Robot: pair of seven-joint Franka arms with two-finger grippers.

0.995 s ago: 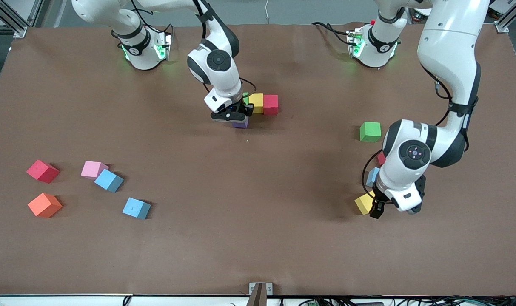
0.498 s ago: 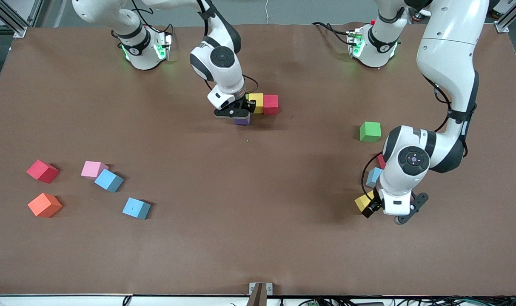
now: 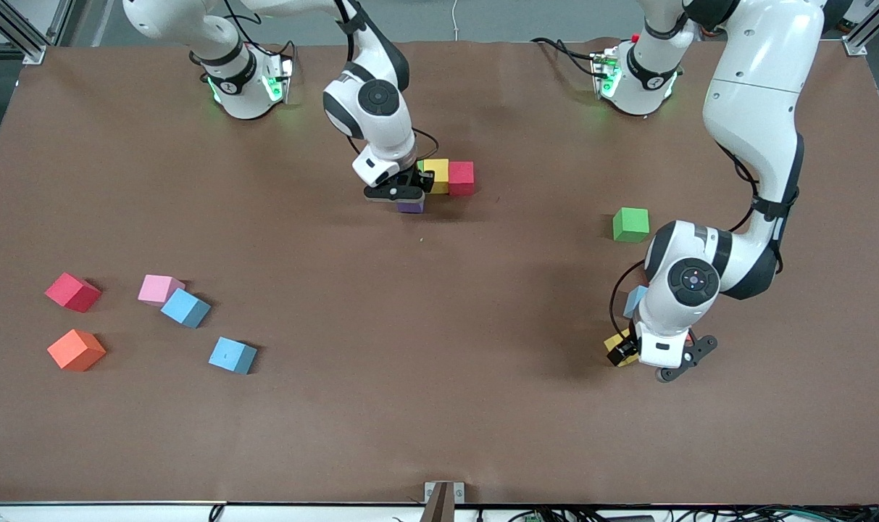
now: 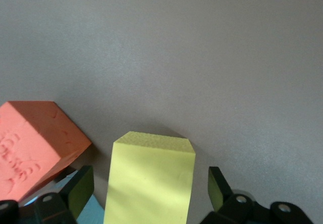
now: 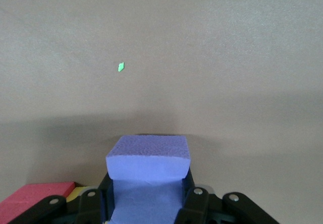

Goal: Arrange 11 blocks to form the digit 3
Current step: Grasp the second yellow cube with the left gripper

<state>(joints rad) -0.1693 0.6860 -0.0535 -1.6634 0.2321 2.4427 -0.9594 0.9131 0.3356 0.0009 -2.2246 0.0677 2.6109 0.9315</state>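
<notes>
The right gripper (image 3: 409,197) is clenched on a purple block (image 5: 148,156), holding it low over the worktop (image 3: 439,326) just beside the yellow block (image 3: 437,175) of the short row at the middle. That row is a green block (image 3: 419,164), mostly hidden by the gripper, then the yellow block touching a red block (image 3: 461,177) toward the left arm's end.

The left gripper (image 4: 150,183) stands released, its fingers (image 4: 79,191) wide apart on either side of a second yellow cube (image 4: 150,176) without pressing it. A reddish-orange cube (image 4: 33,146) and a light blue cube (image 3: 635,300) sit just beside that yellow cube.

A loose green block (image 3: 630,224) lies well apart from the row toward the left arm's end. Toward the right arm's end, nearer the front camera than the row, lie a red cube (image 3: 72,292), a pink block (image 3: 160,288) touching a blue block (image 3: 185,308), an orange block (image 3: 76,349) and another blue block (image 3: 232,355).
</notes>
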